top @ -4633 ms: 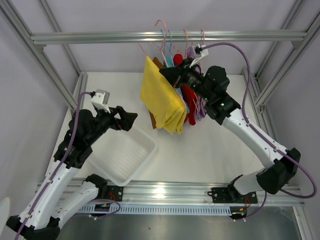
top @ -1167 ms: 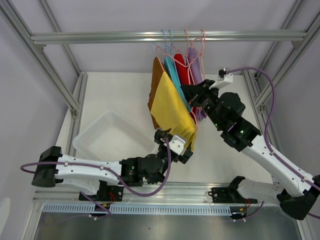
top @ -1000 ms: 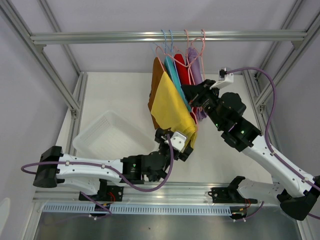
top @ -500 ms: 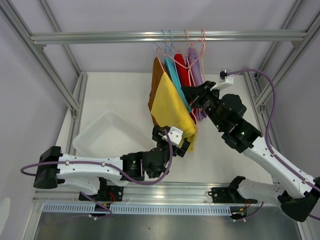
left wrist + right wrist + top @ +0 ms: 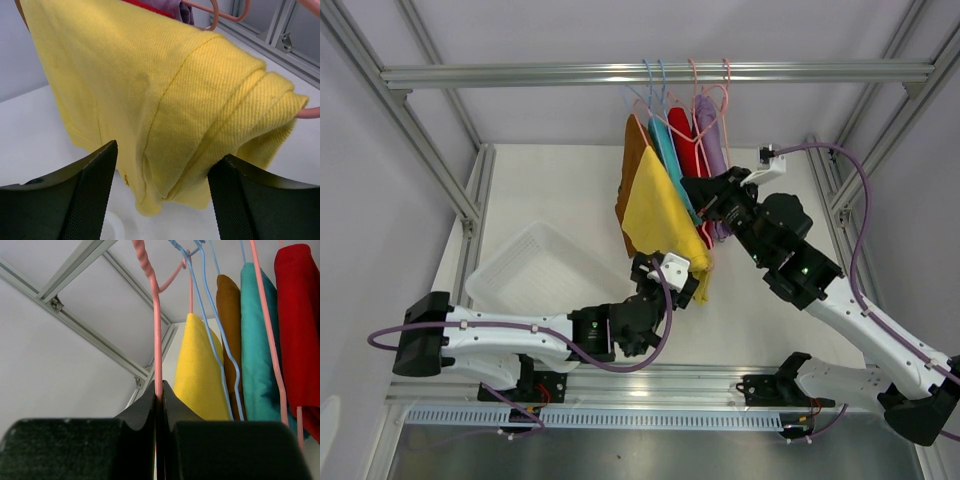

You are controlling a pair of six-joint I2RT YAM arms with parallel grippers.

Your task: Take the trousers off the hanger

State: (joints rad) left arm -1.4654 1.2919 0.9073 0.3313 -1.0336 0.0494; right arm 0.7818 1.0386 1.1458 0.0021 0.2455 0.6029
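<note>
Four trousers hang from wire hangers on the top rail point(image 5: 520, 74): brown point(image 5: 633, 160), teal point(image 5: 666, 150), red point(image 5: 686, 135) and lilac point(image 5: 710, 135). My left gripper point(image 5: 688, 288) is open at the lower end of the yellow trousers point(image 5: 165, 95), and the folded cloth hangs between its fingers point(image 5: 75, 200). My right gripper point(image 5: 700, 190) is shut on a pink hanger wire point(image 5: 155, 315). The yellow point(image 5: 200, 375), brown point(image 5: 227, 305) and teal trousers hang to the left of my right gripper.
A white tray point(image 5: 535, 275) lies on the table at the left, behind my left arm. Blue hanger wires point(image 5: 210, 335) run between the pink wire and the cloth. Frame posts point(image 5: 430, 150) stand at both sides.
My left arm has swung from over the tray to beneath the yellow trousers and crept up to them over the last second. My right gripper has stayed on the hanger.
</note>
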